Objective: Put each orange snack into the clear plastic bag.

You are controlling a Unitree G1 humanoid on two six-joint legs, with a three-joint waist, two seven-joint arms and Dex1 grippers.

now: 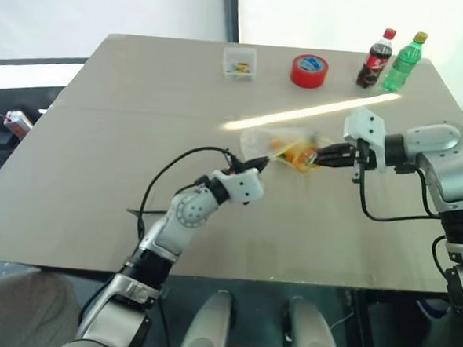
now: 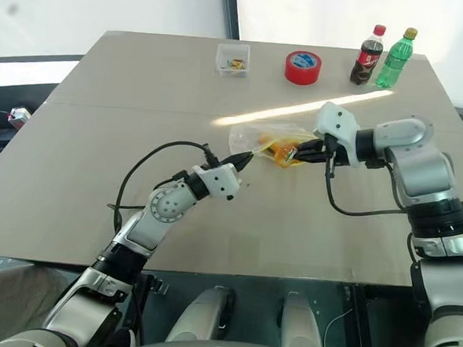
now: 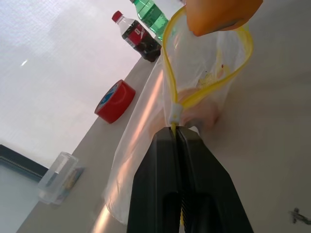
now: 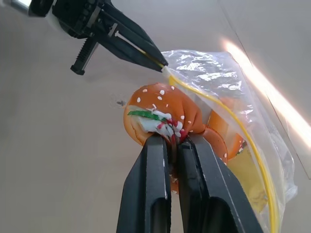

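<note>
The clear plastic bag (image 1: 285, 137) lies on the table's middle, its yellow zip strip (image 3: 170, 63) forming an open loop. My left gripper (image 3: 176, 128) is shut on that strip at the near side of the bag's mouth. My right gripper (image 4: 172, 138) is shut on an orange snack (image 4: 165, 109), a speckled bun with green, red and white at its edge, and holds it right at the bag's mouth. A second orange snack (image 4: 231, 128) shows through the plastic, inside the bag behind the held one.
Along the table's far edge stand a small clear box (image 1: 239, 62), a red tape roll (image 1: 309, 70), a cola bottle (image 1: 375, 59) and a green bottle (image 1: 403, 62). A black cable (image 1: 177, 158) loops over the table beside my left arm.
</note>
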